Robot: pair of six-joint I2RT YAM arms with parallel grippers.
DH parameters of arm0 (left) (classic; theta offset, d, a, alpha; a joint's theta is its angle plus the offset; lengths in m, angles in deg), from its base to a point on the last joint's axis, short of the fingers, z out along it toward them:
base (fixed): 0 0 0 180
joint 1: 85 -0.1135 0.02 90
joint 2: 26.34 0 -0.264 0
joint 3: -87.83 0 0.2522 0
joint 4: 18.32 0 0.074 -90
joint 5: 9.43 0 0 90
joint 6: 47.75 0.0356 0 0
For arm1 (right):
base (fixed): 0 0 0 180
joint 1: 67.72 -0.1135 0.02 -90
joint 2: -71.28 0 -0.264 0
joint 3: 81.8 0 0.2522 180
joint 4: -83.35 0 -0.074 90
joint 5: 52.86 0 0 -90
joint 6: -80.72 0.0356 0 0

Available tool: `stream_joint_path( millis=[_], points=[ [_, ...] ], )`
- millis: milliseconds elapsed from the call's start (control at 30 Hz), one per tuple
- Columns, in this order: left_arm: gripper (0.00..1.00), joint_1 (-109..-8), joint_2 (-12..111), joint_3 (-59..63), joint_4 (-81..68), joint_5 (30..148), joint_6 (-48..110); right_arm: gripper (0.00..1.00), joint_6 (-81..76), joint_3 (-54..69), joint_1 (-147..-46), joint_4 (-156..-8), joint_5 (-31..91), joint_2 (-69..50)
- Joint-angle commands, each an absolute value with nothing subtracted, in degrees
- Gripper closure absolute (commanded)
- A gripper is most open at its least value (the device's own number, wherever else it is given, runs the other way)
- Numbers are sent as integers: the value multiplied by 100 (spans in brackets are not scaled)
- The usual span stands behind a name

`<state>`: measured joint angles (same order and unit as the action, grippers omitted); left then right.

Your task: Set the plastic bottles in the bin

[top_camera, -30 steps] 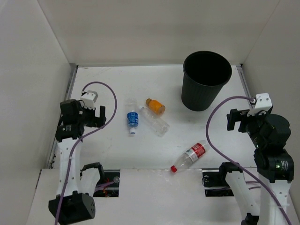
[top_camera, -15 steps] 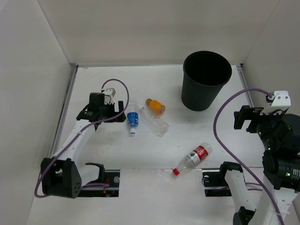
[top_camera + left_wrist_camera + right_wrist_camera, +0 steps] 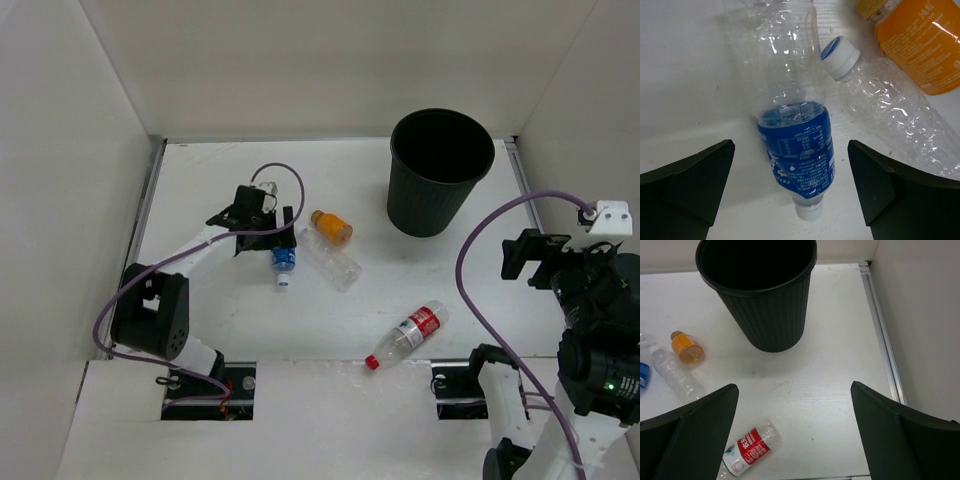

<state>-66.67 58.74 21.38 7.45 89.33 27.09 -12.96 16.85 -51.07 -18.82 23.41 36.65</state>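
- Firstly, by the near edge of the counter (image 3: pixel 330 320), right of the middle, the red-label bottle (image 3: pixel 408 335) lies on its side, red cap toward that edge and well apart from everything else.
- By the right edge, the right tool (image 3: pixel 794 385) hangs high with its fingers spread wide and nothing between them.
- Left of the middle, the left tool (image 3: pixel 791 142) hovers over the blue-label bottle (image 3: pixel 797 160), fingers wide apart on either side of the label and not touching it. This bottle lies flat, white cap toward the near edge.
- Just beside it, the plain clear bottle (image 3: pixel 890 110) lies at an angle. Its cap rests against or just short of the blue-label bottle's bare upper part; which one is unclear.
- Slightly farther, the short orange bottle (image 3: pixel 331 227) lies near the clear bottle's far end.
- Toward the far right corner the black bin (image 3: pixel 425 205) stands upright, open and apparently holding no bottle, so all four are yet to go in.
- Risks, as judged: the thin, round bottle may roll or squirt out if the fingers close off-centre; it may crumple under a hard squeeze; one finger coming down may catch the clear bottle's cap and push that bottle aside.
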Motion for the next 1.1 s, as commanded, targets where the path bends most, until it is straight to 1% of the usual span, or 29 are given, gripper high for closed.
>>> stream_joint_path(
  millis=[0,167,200,233,267,300,400,433,467,533,600,667,733,800,900,1000,1067],
  points=[
    [0,-6509,6163,1869,546,8620,2713,0,-1104,1985,-5001,-1908,2036,3718],
    [0,-6448,6673,1913,449,7874,3494,0,-937,2292,-4992,-1847,1790,3542],
    [1,-6465,6769,1913,432,7760,3644,0,-910,2371,-4992,-1838,1737,3481],
    [6,-6526,6857,1896,431,7689,3810,0,-867,2477,-5001,-1829,1676,3376],
    [15,-6561,6910,1870,449,7671,3917,0,-840,2565,-5018,-1812,1632,3297],
    [33,-6631,6954,1843,484,7671,4065,0,-814,2670,-5027,-1794,1570,3165],
    [62,-6799,6841,1773,642,7740,4242,0,-778,2776,-5158,-1820,1474,2901],
    [67,-6834,6753,1738,721,7810,4269,0,-778,2742,-5246,-1838,1447,2778],
    [74,-6886,6535,1668,878,8020,4295,0,-770,2680,-5386,-1838,1447,2612],
    [81,-6948,6061,1536,1115,8441,4287,0,-761,2540,-5632,-1864,1447,2348],
    [84,-6931,5490,1291,1414,9012,4260,0,-752,2478,-5817,-1934,1438,2084],
    [84,-6887,4997,966,1661,9618,4234,0,-682,2521,-6019,-2092,1342,1829],
    [84,-6739,4470,483,1793,10688,4138,0,-603,2714,-6187,-2233,1158,1531],
    [84,-6484,4205,53,1733,11507,3928,0,-454,2969,-6319,-2347,781,1197],
    [84,-5756,4116,-589,1146,12466,3305,0,-7,3425,-6407,-2540,-272,661],
    [83,-5026,4396,-1143,320,12890,2506,0,398,3882,-6424,-2655,-1441,169],
    [83,-4630,4686,-1381,-321,12952,1890,0,723,4225,-6424,-2882,-2153,-113]
  ],
)
